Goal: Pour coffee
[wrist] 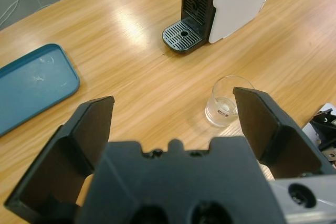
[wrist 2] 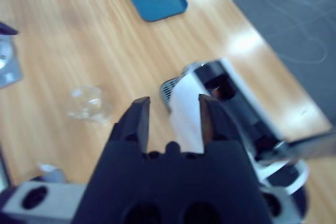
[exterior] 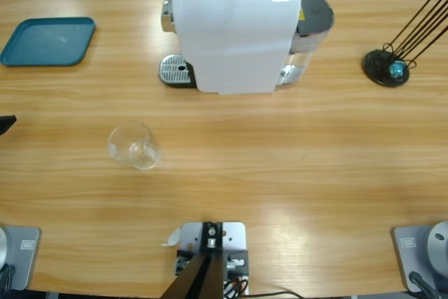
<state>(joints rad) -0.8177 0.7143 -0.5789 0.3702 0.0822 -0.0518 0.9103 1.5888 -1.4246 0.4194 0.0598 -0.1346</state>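
— So, where's the coffee?

— Hard to say. The glass (exterior: 134,145) stands alone on the surface (exterior: 294,173), in front of the machine (exterior: 234,29) and off to one side of its drip grate (exterior: 175,70), well apart from both. It looks nearly empty; I can't make out any tint in it from the high view, maybe a thin film at the bottom.

— And the arms?

— Neither touches anything. The left gripper (wrist: 173,124) has its jaws spread wide, with the glass (wrist: 227,101) showing just inside one jaw and a little way ahead. The right gripper (wrist 2: 170,119) hangs above the machine (wrist 2: 220,103), jaws parted a narrow way, holding nothing.

— What would you do first?

— I'd guess the glass has to be picked up. Centre the wide jaws on its middle, come in level and low, and close gently: it's thin, clear, smooth and round, so it could slip or tip if caught near the rim.

— Anything else around?

— A flat teal tray (exterior: 47,40) with rounded corners sits far off at one end. At the other, a black round stand (exterior: 387,66) with thin rods. The machine is a glossy white box with a perforated metal grate, and the surface is pale, shiny wood.
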